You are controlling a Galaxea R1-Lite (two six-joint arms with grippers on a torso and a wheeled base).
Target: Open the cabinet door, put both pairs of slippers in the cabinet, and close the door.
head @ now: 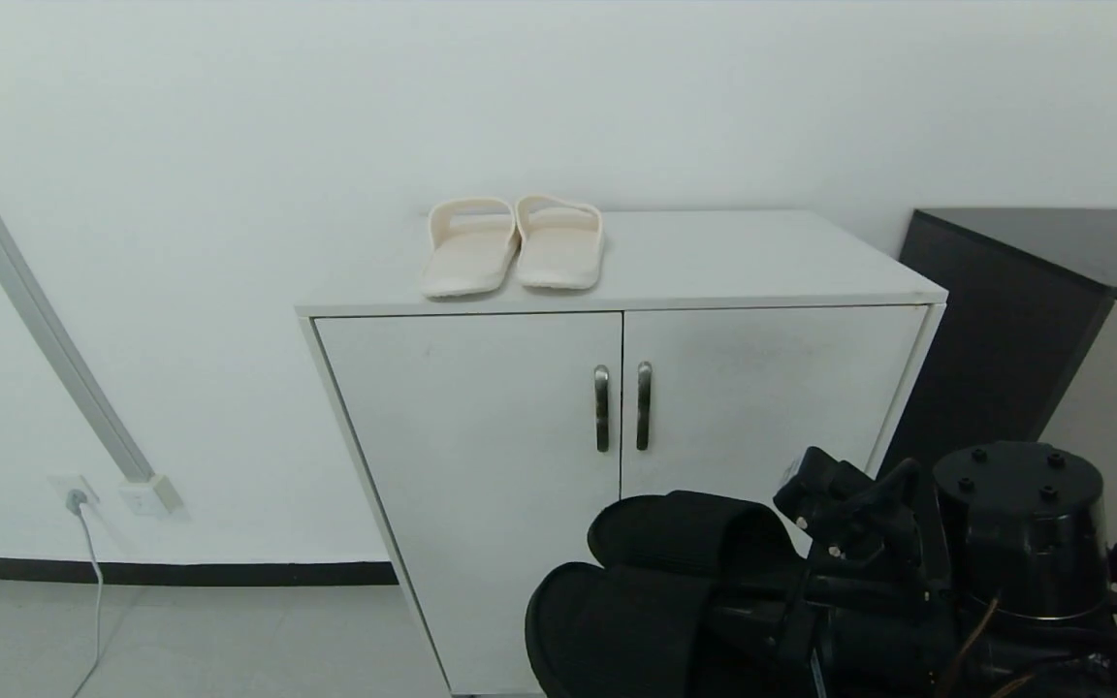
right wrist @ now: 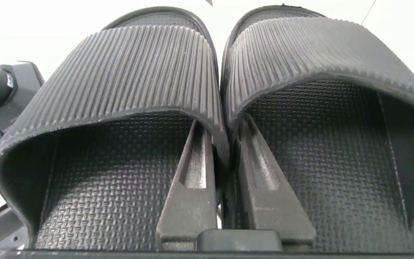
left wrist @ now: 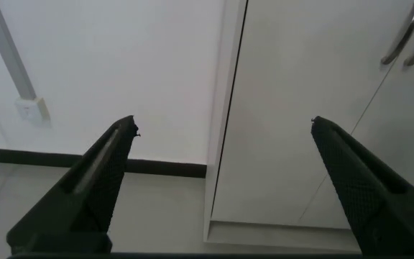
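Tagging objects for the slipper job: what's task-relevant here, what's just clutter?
Job: white cabinet, doors shut; cream slippers on top; black slippers gripped by right tool; left tool, open.
Clutter: dark cabinet beside it; wall socket; cable; wall conduit.

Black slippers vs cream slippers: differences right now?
Colour: the black slippers are dark, the cream slippers pale. Support: the black slippers are pinched in the right tool, low before the cabinet doors; the cream slippers lie on the cabinet top. Straps: ribbed on the black slippers, seemingly smooth on the cream slippers. Shared: both pairs side by side, outside the shut doors.
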